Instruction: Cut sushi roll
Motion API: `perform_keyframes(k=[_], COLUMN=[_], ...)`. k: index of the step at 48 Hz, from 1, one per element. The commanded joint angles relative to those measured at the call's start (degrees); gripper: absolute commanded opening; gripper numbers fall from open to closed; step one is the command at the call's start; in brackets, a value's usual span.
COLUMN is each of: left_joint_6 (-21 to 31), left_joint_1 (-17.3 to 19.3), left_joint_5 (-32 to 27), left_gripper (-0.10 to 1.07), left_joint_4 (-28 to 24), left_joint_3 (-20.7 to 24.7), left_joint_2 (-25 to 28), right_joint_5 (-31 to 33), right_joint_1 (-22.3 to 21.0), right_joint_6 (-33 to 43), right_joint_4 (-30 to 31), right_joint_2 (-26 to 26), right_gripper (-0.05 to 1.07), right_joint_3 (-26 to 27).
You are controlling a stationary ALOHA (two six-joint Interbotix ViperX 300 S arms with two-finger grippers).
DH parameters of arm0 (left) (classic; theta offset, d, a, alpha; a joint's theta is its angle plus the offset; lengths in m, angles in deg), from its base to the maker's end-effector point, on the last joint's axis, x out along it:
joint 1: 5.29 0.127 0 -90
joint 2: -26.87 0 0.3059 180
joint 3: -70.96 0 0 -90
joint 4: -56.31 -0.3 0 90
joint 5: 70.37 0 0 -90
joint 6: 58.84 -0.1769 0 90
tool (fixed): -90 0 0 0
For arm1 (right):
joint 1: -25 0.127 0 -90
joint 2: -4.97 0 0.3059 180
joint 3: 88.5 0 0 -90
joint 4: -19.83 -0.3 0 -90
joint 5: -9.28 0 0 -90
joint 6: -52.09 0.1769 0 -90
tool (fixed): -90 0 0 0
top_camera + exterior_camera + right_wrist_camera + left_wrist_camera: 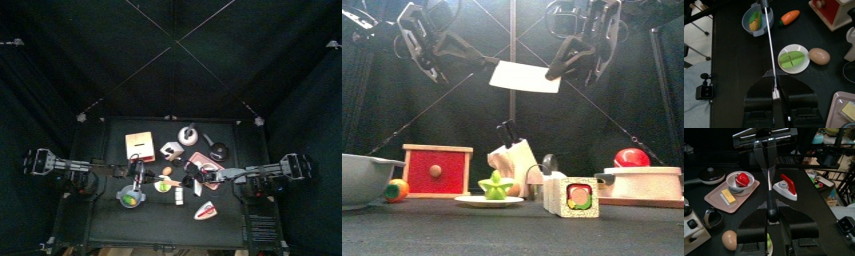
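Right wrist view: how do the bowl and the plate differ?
The bowl is grey and deep; the plate is white and flat. The bowl holds yellow and green pieces; the plate holds only something green. Both are round and hold food.

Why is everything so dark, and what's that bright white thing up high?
Top view: black curtains leave only the table lit. Front view: the bright thing is the knife, its flat blade catching the light against the dark backdrop. Right wrist view: seen edge-on, it shines as one thin bright line.
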Motion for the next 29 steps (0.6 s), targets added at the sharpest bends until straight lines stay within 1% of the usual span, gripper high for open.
perform_keyframes(k=[1, 11, 16, 20, 25, 29], left_joint_6=[-0.09, -0.35, -1.67, -3.08, -5.19, -7.29], left_joint_1=[-0.09, -0.88, -1.23, -1.93, -2.90, -3.52], left_joint_5=[0.62, 1.41, 2.64, 3.43, 3.78, 3.52], left_gripper=[0.45, 0.45, 0.45, 0.45, 0.44, 0.44], left_joint_4=[0.09, -0.62, -1.58, -1.41, 0.35, 2.72], left_joint_3=[0.26, 0.26, 0.62, 0.70, 0.88, 1.32], left_joint_2=[0.97, 6.15, 9.23, 10.99, 12.48, 12.83], right_joint_5=[0.44, 3.25, 3.87, 4.13, 4.83, 6.24], right_joint_1=[-0.09, 0.18, 0.97, 1.67, 2.72, 2.72], right_joint_6=[0.00, 0.00, 0.00, 0.09, 0.26, 0.35], right_joint_4=[0.00, 0.62, 1.93, 3.34, 5.19, 5.45], right_joint_2=[-1.41, -0.97, -0.26, 0.35, 0.88, 1.49], right_gripper=[0.31, 0.31, 0.31, 0.31, 0.31, 0.31], right_joint_3=[0.09, -2.20, -2.90, -2.90, -2.64, -2.02])
